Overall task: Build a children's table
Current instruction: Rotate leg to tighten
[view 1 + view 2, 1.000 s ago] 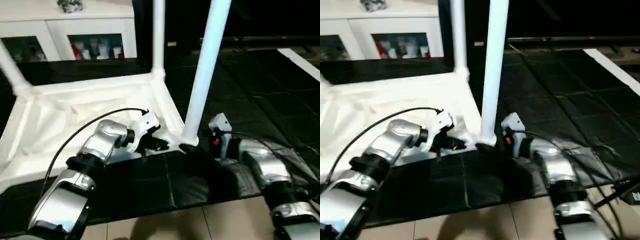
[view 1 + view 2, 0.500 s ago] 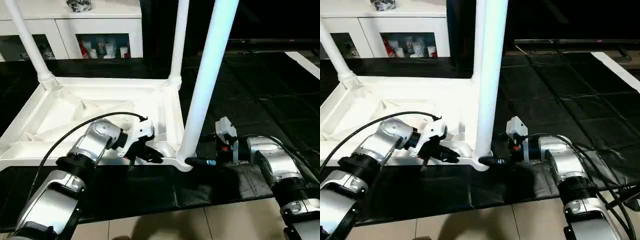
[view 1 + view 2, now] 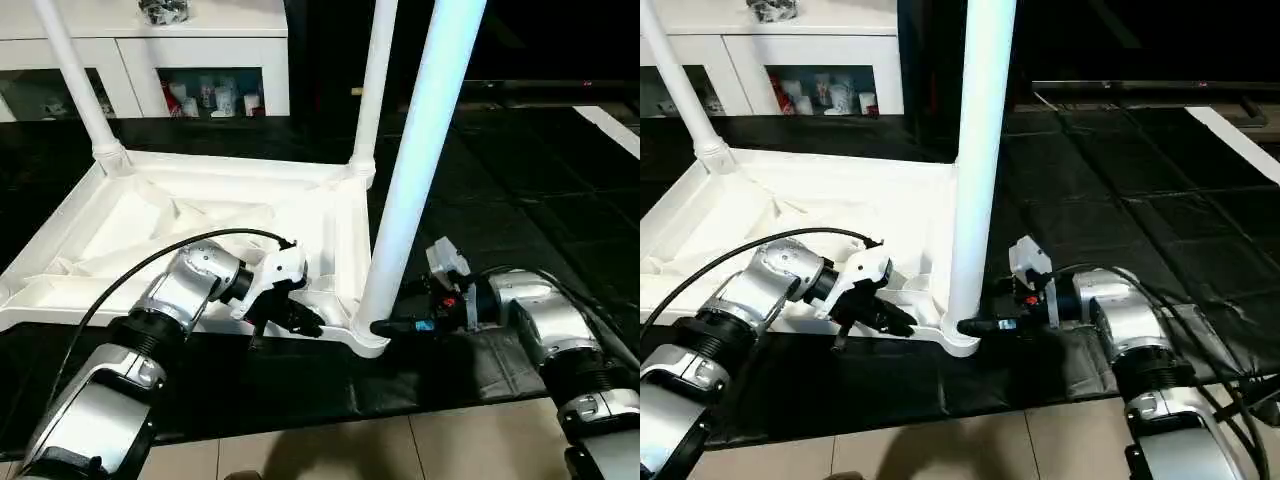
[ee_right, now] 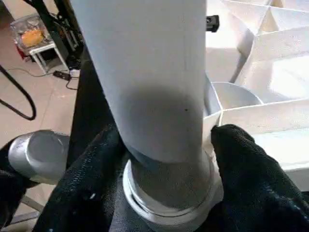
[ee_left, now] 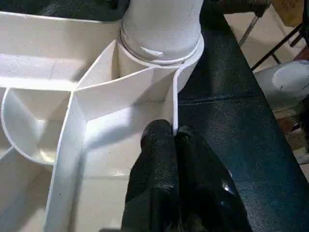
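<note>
Near edge, tabletop [image 3: 200, 225] lies upside down on black-covered work table [image 3: 300, 380], ribs up. Nearest leg [image 3: 415, 170] stands in near corner socket [image 3: 960, 335] at approx 6 o'clock. L gripper [image 3: 300, 320] fingers [image 5: 161, 164] pressed together, pinching thin rim wall just beside that socket, 9 o'clock side. R gripper [image 3: 985, 325] at 3 o'clock, fingers [image 4: 246, 169] spread either side of leg base, wrapped round it. Farther: 2 more legs [image 3: 375, 85] upright at far corners, 11 and 12 o'clock. White cabinet [image 3: 150, 60] behind.

Silver forearms [image 3: 185, 290], black cables [image 3: 150, 262], black-fingered hands [image 3: 305, 322].
</note>
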{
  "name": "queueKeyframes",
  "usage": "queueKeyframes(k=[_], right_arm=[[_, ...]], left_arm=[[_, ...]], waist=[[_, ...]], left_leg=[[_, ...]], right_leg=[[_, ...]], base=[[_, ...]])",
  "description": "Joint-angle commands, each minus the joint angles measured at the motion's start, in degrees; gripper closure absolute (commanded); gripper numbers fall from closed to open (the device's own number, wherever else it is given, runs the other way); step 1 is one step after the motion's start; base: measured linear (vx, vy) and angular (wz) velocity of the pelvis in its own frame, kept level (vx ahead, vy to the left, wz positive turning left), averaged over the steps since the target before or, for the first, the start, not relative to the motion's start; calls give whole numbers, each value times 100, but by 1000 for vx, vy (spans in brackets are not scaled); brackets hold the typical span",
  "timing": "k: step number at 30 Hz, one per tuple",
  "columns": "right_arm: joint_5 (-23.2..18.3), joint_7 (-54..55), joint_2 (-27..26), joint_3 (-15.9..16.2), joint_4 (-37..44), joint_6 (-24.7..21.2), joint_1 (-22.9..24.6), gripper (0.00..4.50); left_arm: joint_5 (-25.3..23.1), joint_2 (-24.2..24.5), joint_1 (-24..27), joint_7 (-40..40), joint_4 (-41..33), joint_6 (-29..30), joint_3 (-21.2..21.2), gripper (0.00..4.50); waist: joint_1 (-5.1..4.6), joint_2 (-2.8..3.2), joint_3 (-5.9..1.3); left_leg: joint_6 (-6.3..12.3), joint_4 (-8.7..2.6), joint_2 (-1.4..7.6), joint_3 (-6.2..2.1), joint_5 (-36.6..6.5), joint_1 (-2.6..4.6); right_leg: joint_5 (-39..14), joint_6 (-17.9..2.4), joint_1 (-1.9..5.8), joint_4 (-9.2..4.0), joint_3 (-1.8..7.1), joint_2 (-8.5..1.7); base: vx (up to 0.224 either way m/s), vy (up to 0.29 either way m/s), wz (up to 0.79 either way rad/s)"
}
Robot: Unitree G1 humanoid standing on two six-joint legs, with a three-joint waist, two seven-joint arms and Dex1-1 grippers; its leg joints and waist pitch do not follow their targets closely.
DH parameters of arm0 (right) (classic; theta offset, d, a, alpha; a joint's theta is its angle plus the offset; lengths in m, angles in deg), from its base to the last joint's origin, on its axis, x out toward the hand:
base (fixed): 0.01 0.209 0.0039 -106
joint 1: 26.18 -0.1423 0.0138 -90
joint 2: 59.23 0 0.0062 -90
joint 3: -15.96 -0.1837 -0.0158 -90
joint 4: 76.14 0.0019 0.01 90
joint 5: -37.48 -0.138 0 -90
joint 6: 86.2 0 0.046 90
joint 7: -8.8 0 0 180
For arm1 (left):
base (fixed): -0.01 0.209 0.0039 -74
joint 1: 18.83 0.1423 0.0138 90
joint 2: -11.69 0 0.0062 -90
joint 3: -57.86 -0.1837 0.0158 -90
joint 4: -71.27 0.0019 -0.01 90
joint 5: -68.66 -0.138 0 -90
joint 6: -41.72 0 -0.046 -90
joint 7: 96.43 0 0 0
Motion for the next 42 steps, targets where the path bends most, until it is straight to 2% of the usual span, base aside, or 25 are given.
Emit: queueKeyframes(k=[1,8,13,16,18,19,20,22,23,24,26,27,28,29,31,32,34,35,36,37,38,39,40,41,42], right_arm=[[-90,-139,-18,30,-28,9,-144,189],[-111,-211,-51,69,19,-1,-91,242],[-122,-271,-83,91,111,-24,16,250],[-129,-283,-97,95,179,-56,77,251],[-156,-278,-110,93,262,-106,149,251],[-189,-260,-120,85,320,-146,207,251],[-220,-208,-135,63,375,-177,272,251],[-244,-138,-157,36,423,-187,332,251],[-281,136,-249,-56,468,-255,418,251],[-281,136,-249,-56,468,-255,418,251],[-231,1249,-646,-284,511,-427,624,251],[-188,1552,-756,-322,510,-464,668,251],[-134,1793,-842,-340,495,-456,695,252],[-44,2138,-965,-356,445,-455,714,252],[59,2577,-1141,-378,329,-486,699,252],[139,2890,-1268,-390,232,-465,674,252],[318,3870,-1706,-456,-189,-393,450,254],[342,4053,-1786,-474,-260,-406,394,254],[387,4394,-1931,-507,-393,-426,287,254],[435,4730,-2061,-538,-527,-430,170,254],[435,4730,-2061,-538,-527,-430,170,254],[476,5221,-2230,-595,-757,-460,-39,254],[516,5644,-2369,-695,-922,-545,-199,254],[476,5791,-2478,-785,-1014,-535,-310,219],[476,5791,-2478,-785,-1014,-535,-310,199]], left_arm=[[-79,-7,116,-352,-132,34,-282,450],[-80,5,141,-369,-165,42,-330,450],[-105,-10,153,-303,-160,78,-344,450],[-116,-34,152,-221,-140,128,-325,450],[-111,-91,139,-113,-94,209,-289,450],[-110,-140,129,2,-61,299,-260,450],[-109,-205,115,134,-16,369,-227,450],[-107,-257,110,248,14,423,-199,450],[-101,-401,69,567,111,536,-106,450],[-101,-401,69,567,111,536,-106,450],[-33,-871,-104,1574,427,872,222,450],[-10,-983,-149,1813,496,953,305,450],[11,-1058,-181,1973,540,1006,365,450],[40,-1156,-227,2192,595,1061,446,450],[82,-1291,-303,2492,677,1134,560,450],[114,-1381,-353,2675,729,1175,631,450],[209,-1656,-532,3303,908,1280,873,450],[223,-1697,-561,3415,937,1293,917,450],[248,-1773,-614,3619,988,1318,998,450],[270,-1840,-664,3803,1035,1341,1070,450],[270,-1840,-664,3803,1035,1341,1070,450],[280,-1913,-729,4061,1086,1324,1150,450],[257,-1972,-783,4227,1142,1317,1222,450],[218,-1995,-822,4372,1178,1282,1266,450],[218,-1995,-822,4372,1178,1282,1266,450]], waist=[[-9,-55,-417],[-11,-48,-413],[-6,-46,-423],[-5,-14,-423],[-7,-23,-419],[7,29,-421],[12,1,-423],[56,9,-427],[59,30,-424],[66,20,-408],[63,7,-382],[62,19,-333],[-5,1,-283],[-53,2,-281],[-140,14,-279],[-227,7,-269],[-393,82,-240],[-461,111,-234],[-594,174,-229],[-595,282,-213],[-546,325,-226],[-487,188,-179],[-508,-107,-252],[-397,-147,-221],[-349,-132,-267]], left_leg=[[557,-339,323,-53,-446,-4],[507,-344,320,-59,-504,-2],[528,-333,313,-55,-441,-4],[513,-336,316,-60,-488,-1],[503,-337,316,-58,-502,-2],[487,-337,317,-64,-530,5],[492,-336,325,-58,-527,10],[490,-336,324,-54,-558,24],[466,-341,325,-61,-589,19],[456,-346,322,-56,-645,32],[377,-356,306,-44,-828,51],[264,-361,300,-35,-1062,148],[142,-381,250,-57,-1406,177],[82,-376,228,-88,-1694,200],[38,-382,227,-115,-1838,208],[19,-388,225,-147,-1993,173],[6,-336,219,-179,-2500,323],[-19,-337,245,-210,-2701,338],[-55,-447,380,-307,-3162,214],[-93,-777,683,-413,-3970,62],[-172,-1005,801,-450,-4383,-23],[-232,-1062,680,-297,-4638,214],[-255,-425,104,-175,-3522,465],[3,-96,-67,-112,-1942,320],[101,-137,-23,-159,-1373,164]], right_leg=[[-1343,-983,372,-329,424,-481],[-1457,-938,372,-342,422,-474],[-1309,-986,376,-323,423,-469],[-1292,-1004,377,-332,421,-467],[-1290,-1008,382,-332,423,-465],[-1317,-1020,381,-334,420,-472],[-1272,-1012,380,-343,427,-464],[-1303,-1006,379,-352,429,-473],[-1345,-1007,371,-344,423,-465],[-1455,-973,362,-385,414,-461],[-1913,-836,357,-454,414,-476],[-2326,-753,274,-538,410,-474],[-2932,-593,297,-611,351,-474],[-3531,-280,322,-699,275,-482],[-3664,-133,318,-750,231,-483],[-3739,14,349,-792,172,-475],[-3958,184,302,-967,-33,-474],[-3925,216,318,-993,-132,-460],[-3628,339,498,-913,-218,-423],[-2670,101,689,-339,-9,-369],[-1887,-98,774,147,135,-308],[-1301,-272,473,174,387,-261],[-3351,-327,146,-551,478,-537],[-4853,-59,168,-764,548,-715],[-4900,19,325,-720,614,-776]], base=[[0,0,0],[0,0,0],[0,0,0],[0,0,0],[0,0,0],[0,0,0],[0,0,0],[0,0,0],[0,0,0],[0,0,0],[0,0,0],[0,0,0],[0,0,0],[0,0,0],[0,0,0],[0,0,0],[-22,25,-4],[0,0,0],[0,0,0],[0,0,0],[-59,14,9],[0,0,0],[24,-50,14],[52,-73,-4],[52,-73,-4]])
